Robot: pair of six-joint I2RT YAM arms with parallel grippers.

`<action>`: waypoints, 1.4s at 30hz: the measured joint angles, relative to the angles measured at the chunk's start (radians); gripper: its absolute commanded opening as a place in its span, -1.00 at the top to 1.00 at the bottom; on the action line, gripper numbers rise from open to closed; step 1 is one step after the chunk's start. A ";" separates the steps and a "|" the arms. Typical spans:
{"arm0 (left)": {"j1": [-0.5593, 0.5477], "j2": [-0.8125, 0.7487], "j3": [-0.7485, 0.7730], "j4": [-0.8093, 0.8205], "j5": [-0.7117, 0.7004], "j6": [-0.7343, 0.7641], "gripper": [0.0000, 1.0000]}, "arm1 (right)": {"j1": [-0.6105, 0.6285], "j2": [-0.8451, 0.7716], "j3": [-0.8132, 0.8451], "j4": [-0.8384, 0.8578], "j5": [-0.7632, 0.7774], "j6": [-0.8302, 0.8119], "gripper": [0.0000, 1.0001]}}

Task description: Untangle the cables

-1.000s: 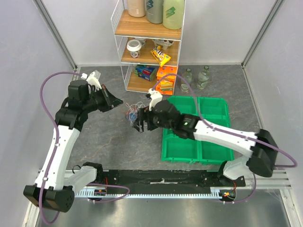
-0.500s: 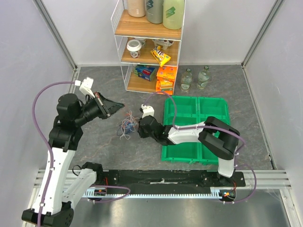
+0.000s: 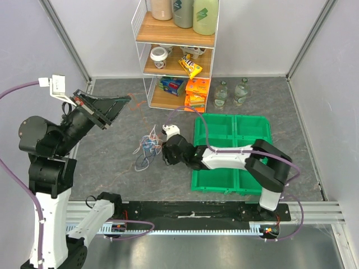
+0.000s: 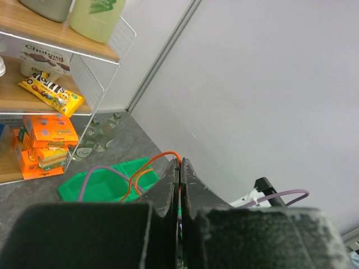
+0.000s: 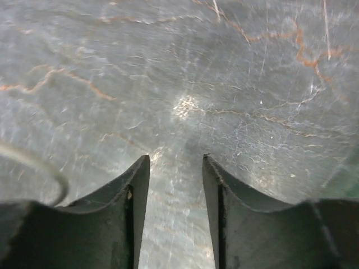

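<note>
Several thin cables (image 3: pixel 147 147) are lying in one loose tangle on the grey desk (image 3: pixel 112 174), near its middle and just left of the green bins (image 3: pixel 253 130).
- Look: white, blue and red strands are crossing one another in a small knot. One pale loop is trailing out toward the lower left.
- Orange cable (image 4: pixel 147 166): one thin strand is arching away in two curves from the left hand (image 4: pixel 179 165), seen by that wrist camera against the far green bin. It is joining the tangle.
- Left hand (image 3: pixel 123 101): it is hanging high above the desk's left rear, well apart from the tangle. Its two fingers are pressing together and pinching the orange cable at their tips.
- Right hand (image 3: pixel 165 152): it is reaching low over the desk, just beside the tangle's right edge. In its wrist view (image 5: pixel 175 162) the fingers are standing apart with only bare desk between them, gripping nothing. A single pale wire (image 5: pixel 35 163) is curving past the left finger.
</note>
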 measured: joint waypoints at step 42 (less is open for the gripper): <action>0.000 0.004 -0.264 0.134 0.055 -0.059 0.97 | 0.116 -0.138 0.047 0.170 0.282 -0.102 0.35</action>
